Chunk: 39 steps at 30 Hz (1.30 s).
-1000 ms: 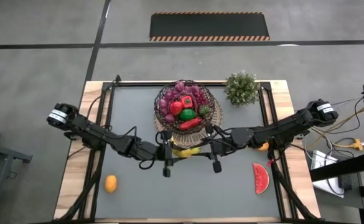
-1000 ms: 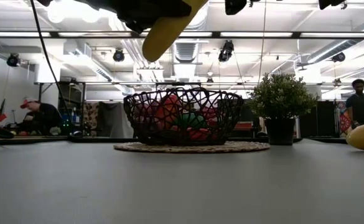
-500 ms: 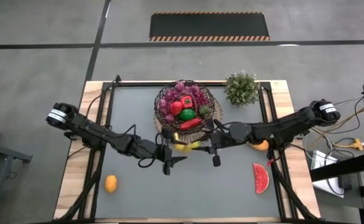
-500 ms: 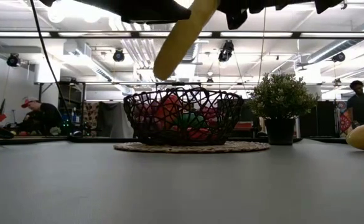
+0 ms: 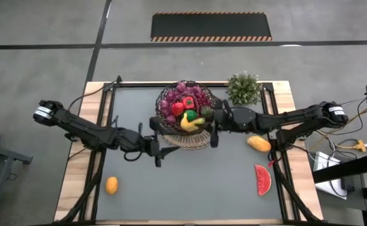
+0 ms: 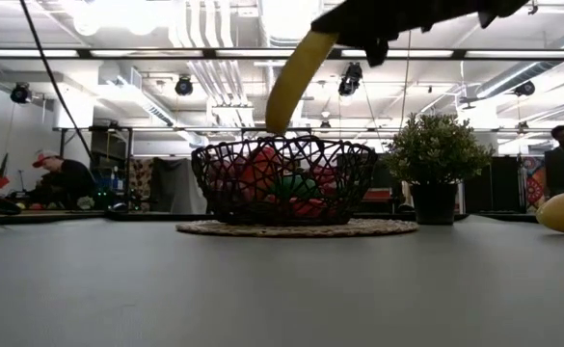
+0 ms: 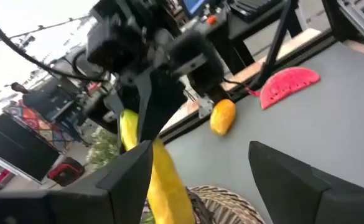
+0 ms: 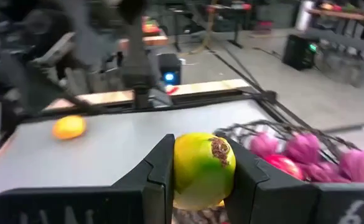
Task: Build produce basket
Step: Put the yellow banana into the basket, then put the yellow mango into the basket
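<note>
- Right gripper (image 5: 209, 123) clamped on yellow banana (image 5: 191, 122), held over the near right rim of the basket (image 5: 164, 100).
- Left gripper (image 5: 157, 148) empty with fingers spread, just near-left of the basket.
- Orange piece (image 5: 111, 185) near left on the counter (image 5: 189, 188); another orange piece (image 5: 258, 144) and watermelon slice (image 5: 262, 179) at right.

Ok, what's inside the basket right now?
The basket holds purple grapes, a red pepper and a green lime. The right gripper holds the banana above them. Anything beneath is covered.
</note>
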{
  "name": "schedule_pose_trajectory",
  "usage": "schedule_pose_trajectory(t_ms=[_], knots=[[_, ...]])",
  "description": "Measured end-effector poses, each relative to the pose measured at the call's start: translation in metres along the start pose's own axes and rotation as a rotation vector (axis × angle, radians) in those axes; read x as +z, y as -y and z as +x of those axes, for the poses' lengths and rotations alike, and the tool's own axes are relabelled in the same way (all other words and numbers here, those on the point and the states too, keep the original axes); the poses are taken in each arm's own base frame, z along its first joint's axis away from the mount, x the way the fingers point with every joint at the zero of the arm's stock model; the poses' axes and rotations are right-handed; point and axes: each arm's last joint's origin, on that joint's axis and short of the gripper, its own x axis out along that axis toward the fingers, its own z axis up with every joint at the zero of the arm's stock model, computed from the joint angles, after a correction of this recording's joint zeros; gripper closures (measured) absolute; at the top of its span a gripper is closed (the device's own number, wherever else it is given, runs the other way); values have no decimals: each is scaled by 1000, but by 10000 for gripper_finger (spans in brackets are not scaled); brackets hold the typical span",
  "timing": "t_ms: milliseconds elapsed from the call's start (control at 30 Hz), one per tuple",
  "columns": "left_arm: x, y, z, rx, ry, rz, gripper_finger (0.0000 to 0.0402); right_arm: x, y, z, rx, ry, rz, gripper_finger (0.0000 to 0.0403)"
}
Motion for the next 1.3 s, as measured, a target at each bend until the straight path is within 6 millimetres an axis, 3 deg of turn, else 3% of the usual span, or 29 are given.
schedule_pose_trajectory(t_ms=[300,600,900,1300], knots=[[-16,-8,-27,56,62,-42,155,-8,34,13,-95,-3,158,324],[-20,-16,-45,95,124,-76,155,-24,39,31,-41,-28,148,324],[-23,-15,-47,101,129,-54,155,-49,42,52,-60,-74,226,319],[-23,-15,-47,101,129,-53,155,-55,43,54,-89,-99,226,216]])
